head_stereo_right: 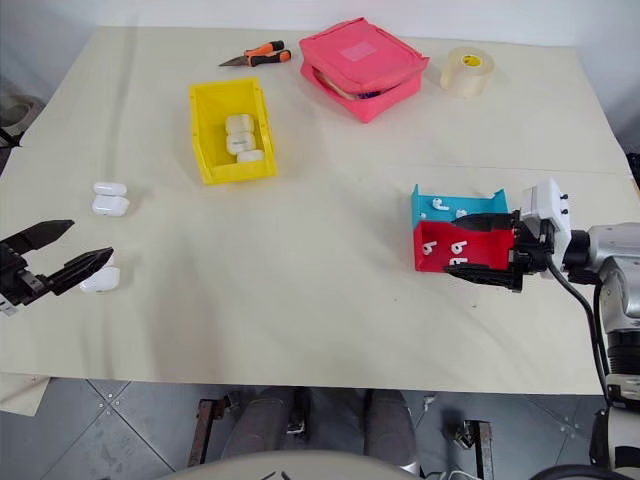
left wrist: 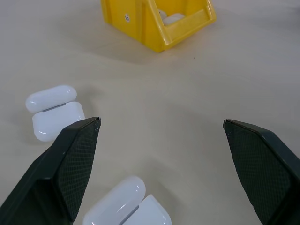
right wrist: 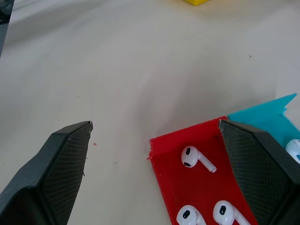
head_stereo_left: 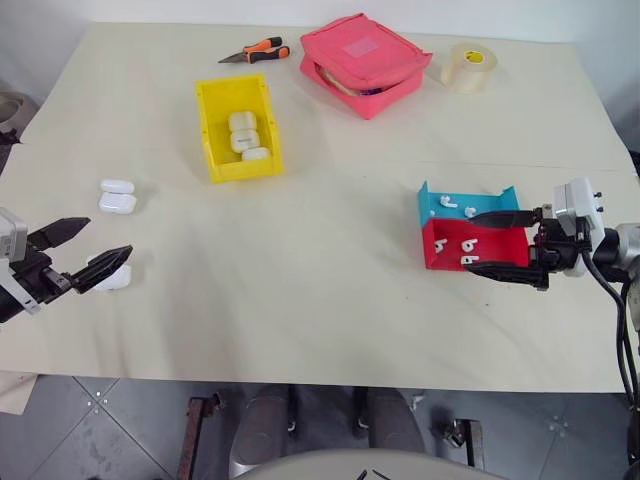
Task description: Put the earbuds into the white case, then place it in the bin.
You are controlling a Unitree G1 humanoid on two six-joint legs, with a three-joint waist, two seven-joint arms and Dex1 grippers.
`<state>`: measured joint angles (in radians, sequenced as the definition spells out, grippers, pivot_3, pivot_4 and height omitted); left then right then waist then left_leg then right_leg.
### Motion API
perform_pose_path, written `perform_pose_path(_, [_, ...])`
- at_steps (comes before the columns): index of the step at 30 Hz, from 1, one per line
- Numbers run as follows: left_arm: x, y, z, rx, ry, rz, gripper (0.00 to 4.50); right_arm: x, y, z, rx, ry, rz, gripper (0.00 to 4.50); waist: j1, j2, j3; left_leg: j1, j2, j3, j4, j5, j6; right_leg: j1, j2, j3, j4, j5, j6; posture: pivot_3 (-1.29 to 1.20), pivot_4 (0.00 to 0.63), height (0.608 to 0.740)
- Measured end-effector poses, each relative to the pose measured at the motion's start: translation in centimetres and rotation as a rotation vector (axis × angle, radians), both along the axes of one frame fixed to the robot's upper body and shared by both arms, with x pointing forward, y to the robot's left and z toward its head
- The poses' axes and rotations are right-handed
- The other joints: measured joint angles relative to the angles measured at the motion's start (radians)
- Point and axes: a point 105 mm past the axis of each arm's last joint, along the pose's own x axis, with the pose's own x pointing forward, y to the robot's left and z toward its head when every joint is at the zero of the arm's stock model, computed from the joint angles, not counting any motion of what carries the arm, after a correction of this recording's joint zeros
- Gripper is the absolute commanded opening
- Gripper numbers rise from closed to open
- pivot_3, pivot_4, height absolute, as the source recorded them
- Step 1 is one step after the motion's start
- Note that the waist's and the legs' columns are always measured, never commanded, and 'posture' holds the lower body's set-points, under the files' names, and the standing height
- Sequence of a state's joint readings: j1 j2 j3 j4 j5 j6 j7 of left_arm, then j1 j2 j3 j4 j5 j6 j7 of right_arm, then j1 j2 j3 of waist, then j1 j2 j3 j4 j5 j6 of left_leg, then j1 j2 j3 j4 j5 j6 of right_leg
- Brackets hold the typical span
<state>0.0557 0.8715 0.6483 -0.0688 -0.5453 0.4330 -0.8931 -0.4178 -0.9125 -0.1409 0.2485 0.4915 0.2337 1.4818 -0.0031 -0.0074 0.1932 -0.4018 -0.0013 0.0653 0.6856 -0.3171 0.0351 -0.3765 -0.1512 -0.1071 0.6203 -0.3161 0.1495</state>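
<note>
White cases (head_stereo_left: 117, 198): three binned, two out

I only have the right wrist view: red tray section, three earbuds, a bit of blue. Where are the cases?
Observer: Two open white cases lie near the left gripper: one ahead of it, another at its fingertips.
Operator: Any in the bin already?
Observer: Yes, the yellow bin holds three closed cases.
Operator: Are there earbuds in the blue section too?
Observer: Two earbuds lie in the blue section of the tray.
Operator: And the right gripper?
Observer: The right gripper is open, over the tray.
</note>
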Motion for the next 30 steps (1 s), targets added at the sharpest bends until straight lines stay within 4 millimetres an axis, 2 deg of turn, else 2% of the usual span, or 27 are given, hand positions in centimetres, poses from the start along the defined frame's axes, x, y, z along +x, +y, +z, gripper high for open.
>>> perform_pose_path(12, [-0.3, 0.4, 0.6, 0.022, -0.021, 0.071, 4.46, 0.6, 0.1, 0.6, 0.011, -0.011, -0.001, 4.5, -0.001, 0.0, 0.0, 0.0, 0.0, 0.0, 0.0, 0.0, 0.0, 0.0, 0.0, 0.0, 0.0, 0.0, 0.0, 0.0, 0.15, 0.74])
perform_pose_path(19, [-0.5, 0.4, 2.9, 0.078, -0.066, 0.244, 4.46, 1.9, 1.1, 1.0, 0.024, -0.019, 0.03, 4.5, -0.001, 0.001, 0.0, 0.0, 0.0, 0.0, -0.001, 0.0, 0.0, 0.0, 0.0, 0.001, 0.0, 0.0, 0.0, 0.0, 0.15, 0.74])
perform_pose_path(23, [-1.8, 0.9, 1.9, 0.045, 0.125, 0.465, 4.46, 2.5, 1.8, 0.8, 0.037, 0.003, 0.057, 4.5, 0.0, 0.001, 0.0, 0.0, 0.0, -0.001, -0.001, 0.0, 0.0, 0.0, 0.0, 0.001, 0.0, 0.0, 0.0, 0.0, 0.15, 0.74])
perform_pose_path(30, [-3.5, 1.3, 0.4, -0.002, 0.383, 0.637, 4.46, 2.5, 3.2, 0.2, 0.015, 0.059, 0.117, 4.5, 0.001, 0.001, 0.0, 0.0, -0.001, -0.001, -0.001, 0.0, -0.001, 0.0, 0.0, 0.001, 0.0, 0.0, 0.0, 0.0, 0.15, 0.74])
